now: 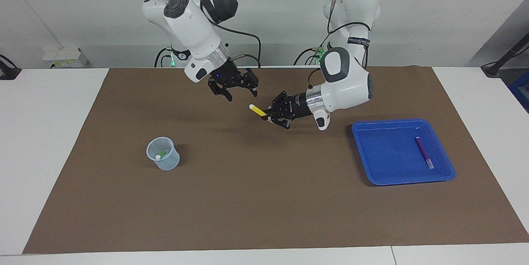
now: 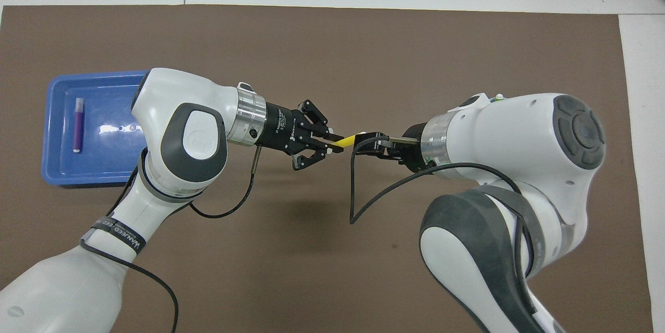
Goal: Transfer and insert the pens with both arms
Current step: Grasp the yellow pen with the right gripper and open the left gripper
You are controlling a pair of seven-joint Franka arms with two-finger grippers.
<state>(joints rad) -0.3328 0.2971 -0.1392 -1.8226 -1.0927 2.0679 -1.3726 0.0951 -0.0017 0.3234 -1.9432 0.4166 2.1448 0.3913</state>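
Note:
My left gripper (image 1: 266,116) (image 2: 335,145) is shut on the yellow pen (image 1: 258,111) (image 2: 347,140) and holds it in the air over the mat's middle, pale end toward the right arm. My right gripper (image 1: 241,93) (image 2: 364,142) is open just above that pale end. It covers the end in the overhead view and stands a little apart from it in the facing view. The green pen (image 1: 163,154) leans inside a clear cup (image 1: 163,161). The purple pen (image 1: 424,152) (image 2: 77,124) lies in the blue tray (image 1: 388,149) (image 2: 109,109).
A brown mat (image 1: 264,207) covers most of the white table. The cup stands toward the right arm's end, and my right arm hides it in the overhead view. The tray sits toward the left arm's end. A black cable (image 2: 363,208) loops under the right wrist.

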